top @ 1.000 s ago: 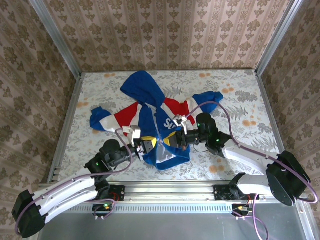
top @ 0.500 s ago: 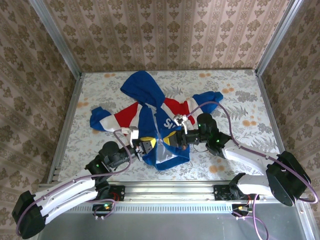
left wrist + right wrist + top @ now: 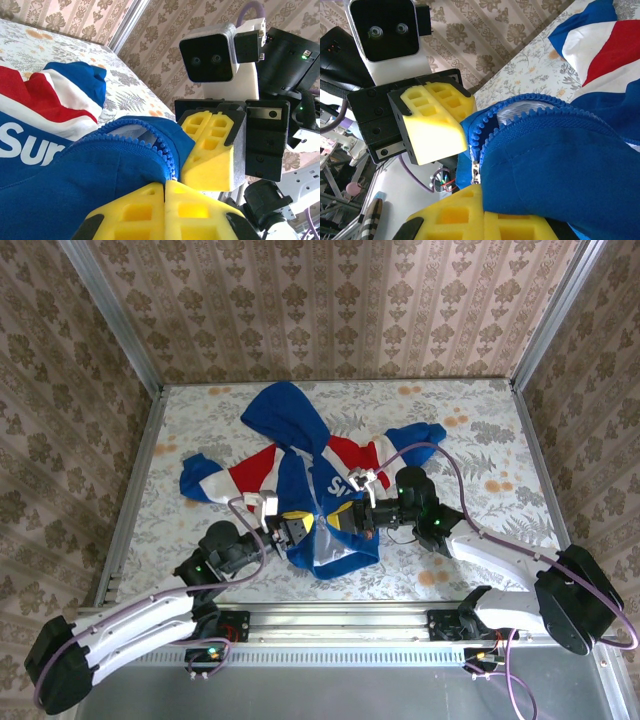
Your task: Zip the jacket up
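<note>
The jacket (image 3: 296, 472) is found spread face-up near the middle of the table (image 3: 480, 440), with the hood toward the far side and the 2 sleeves extended left and right. Royal-blue fabric, red and white panels and white "Sup" lettering are recorded. The front zipper (image 3: 167, 157) is observed unjoined at the raised hem, with blue teeth exposed.

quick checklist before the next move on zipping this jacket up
1. Left gripper shut on one front edge of the jacket: ok.
2. Right gripper shut on the opposite front edge: ok.
3. Zipper teeth visible between the grippers: ok.
4. Slider seated on both zipper halves at the bottom: cannot tell.
5. Front zipped: not ok, it is open, with the hem held above the table.
</note>
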`<state>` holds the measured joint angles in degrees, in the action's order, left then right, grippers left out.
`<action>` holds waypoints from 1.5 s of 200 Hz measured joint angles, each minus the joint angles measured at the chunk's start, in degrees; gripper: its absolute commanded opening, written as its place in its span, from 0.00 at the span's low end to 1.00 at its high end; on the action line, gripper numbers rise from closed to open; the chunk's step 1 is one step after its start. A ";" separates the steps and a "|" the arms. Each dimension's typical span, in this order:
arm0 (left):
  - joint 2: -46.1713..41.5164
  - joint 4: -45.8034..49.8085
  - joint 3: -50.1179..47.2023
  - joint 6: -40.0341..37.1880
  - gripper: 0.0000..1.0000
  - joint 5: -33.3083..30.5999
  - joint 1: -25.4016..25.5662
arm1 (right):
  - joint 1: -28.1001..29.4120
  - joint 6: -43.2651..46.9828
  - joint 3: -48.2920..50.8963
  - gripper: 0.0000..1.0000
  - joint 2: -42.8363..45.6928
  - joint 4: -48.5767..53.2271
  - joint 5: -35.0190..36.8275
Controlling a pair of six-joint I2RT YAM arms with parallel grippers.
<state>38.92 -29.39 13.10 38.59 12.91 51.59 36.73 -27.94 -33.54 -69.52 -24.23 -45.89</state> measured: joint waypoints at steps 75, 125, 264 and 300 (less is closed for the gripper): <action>0.55 -1.81 -0.13 0.87 0.00 0.85 -0.55 | -0.11 -0.42 0.28 0.00 0.07 -0.04 0.00; -1.16 -1.92 -0.61 1.68 0.00 0.87 -1.88 | -0.11 -0.44 0.31 0.00 0.07 -0.07 0.00; 1.46 -3.93 -0.61 3.04 0.00 3.23 -1.88 | -0.11 -0.81 0.31 0.00 0.07 -1.33 0.00; 1.49 -4.20 -0.72 3.45 0.00 3.45 -1.88 | -0.11 -1.01 0.31 0.00 0.07 -1.36 0.00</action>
<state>40.40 -33.58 12.38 42.04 16.36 49.71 36.62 -28.95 -33.23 -69.45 -25.58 -45.89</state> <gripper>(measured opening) 0.048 0.039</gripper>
